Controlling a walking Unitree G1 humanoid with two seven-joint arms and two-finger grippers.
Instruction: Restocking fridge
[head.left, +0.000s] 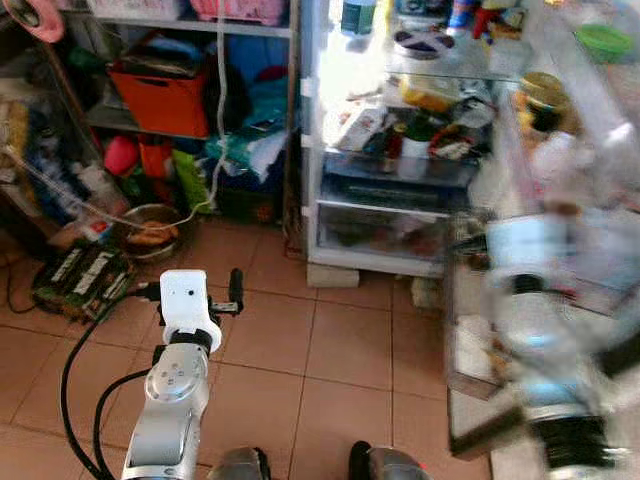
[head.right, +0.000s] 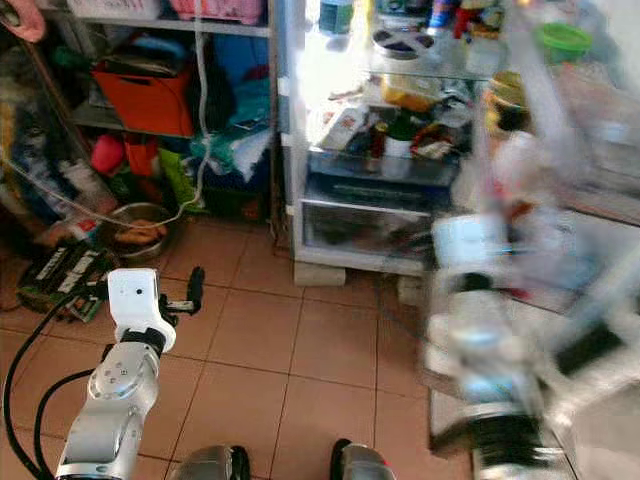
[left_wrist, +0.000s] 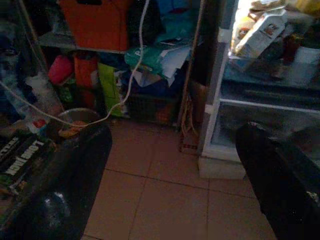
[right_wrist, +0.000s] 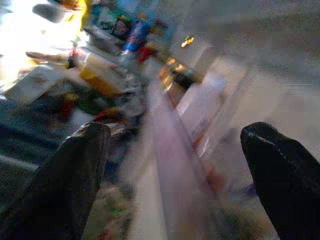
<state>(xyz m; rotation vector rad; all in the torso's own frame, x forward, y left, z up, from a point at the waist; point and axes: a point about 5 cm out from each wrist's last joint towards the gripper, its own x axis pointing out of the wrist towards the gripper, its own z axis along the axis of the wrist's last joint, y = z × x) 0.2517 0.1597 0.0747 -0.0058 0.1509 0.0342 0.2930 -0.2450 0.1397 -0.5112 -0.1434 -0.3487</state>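
Fridge (head.left: 400, 150) stands open ahead, shelves crowded with jars and packets, door (head.left: 580, 150) swung out at right. Right gripper (right_wrist: 175, 165), fingers spread and empty, is raised, blurred, beside the door shelves. Left gripper (left_wrist: 170, 170), released, empty, hangs low above tiled floor (head.left: 300, 350) near a cluttered rack (head.left: 170, 90).

The fridge (head.left: 400, 150) stands open at about one o'clock, its lit glass shelves crowded with jars, packets and bottles; a clear drawer (head.left: 380, 232) sits lowest.
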